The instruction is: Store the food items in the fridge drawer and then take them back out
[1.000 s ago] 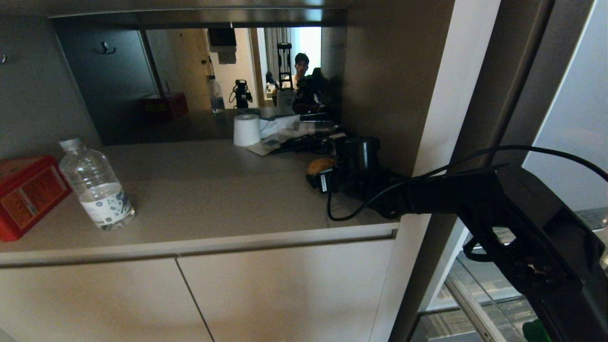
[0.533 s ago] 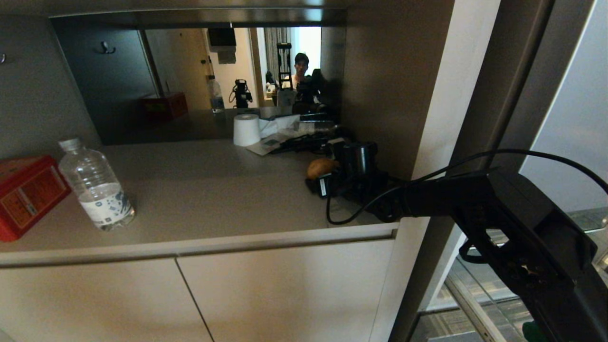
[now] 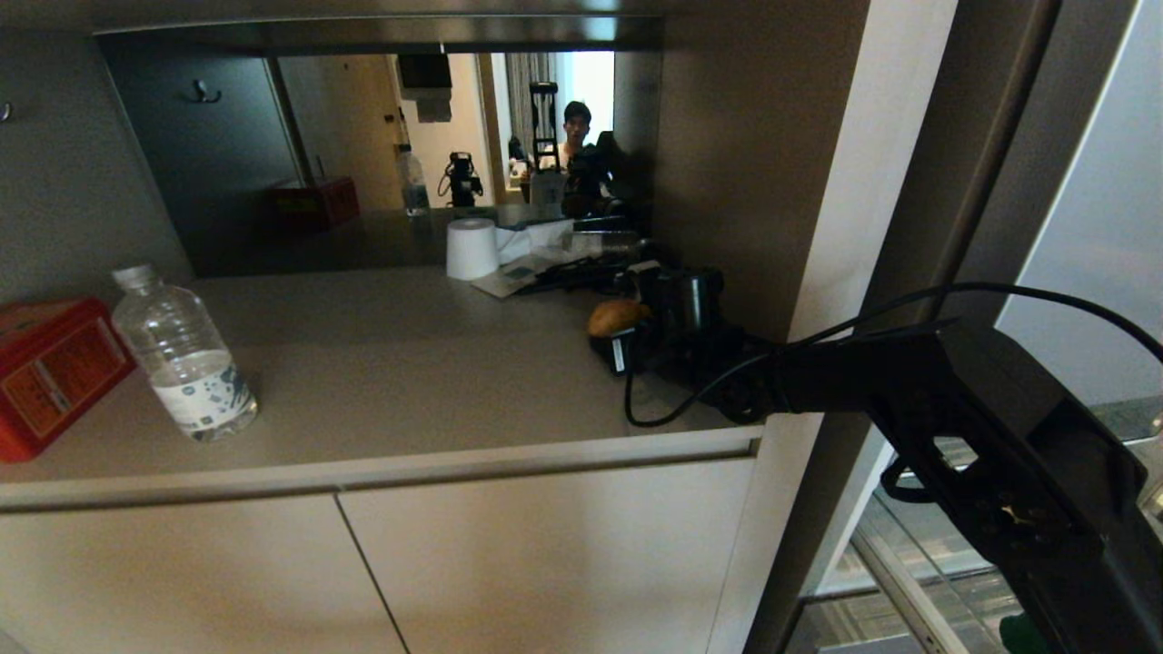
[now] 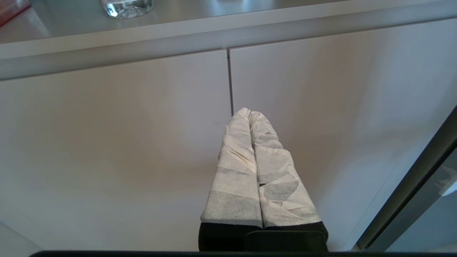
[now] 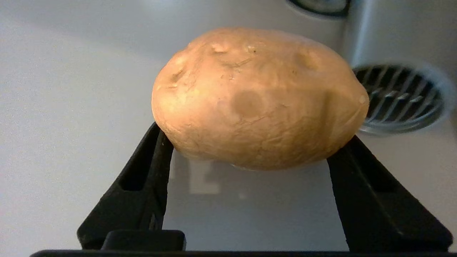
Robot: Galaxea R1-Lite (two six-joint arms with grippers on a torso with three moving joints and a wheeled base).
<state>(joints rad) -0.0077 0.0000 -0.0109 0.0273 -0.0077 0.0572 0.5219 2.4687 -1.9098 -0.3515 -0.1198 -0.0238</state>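
Desk [image 3: 382, 381]: beige, against mirrored niche.
Right hand [image 5: 250, 185]: both fingers [image 5: 142, 185] clamping the potato [image 5: 259, 98].
Left hand [image 4: 250, 114]: pressed together, facing cabinet doors [image 4: 114, 142].

Dim niche, daylight glowing far behind

Daylight is pouring from a bright window reflected in the mirror [image 3: 391, 154] at the far wall, while the desk [image 3: 409, 381] is lying in soft shade and the black right arm is sinking into near silhouette. The water bottle [image 3: 184, 354] is catching small glints. Close up, the potato [image 5: 259, 98] is glowing warm and sharp, the vent [image 5: 400, 98] behind it blurring; cabinet doors [image 4: 114, 142] are showing gentle, even shading.
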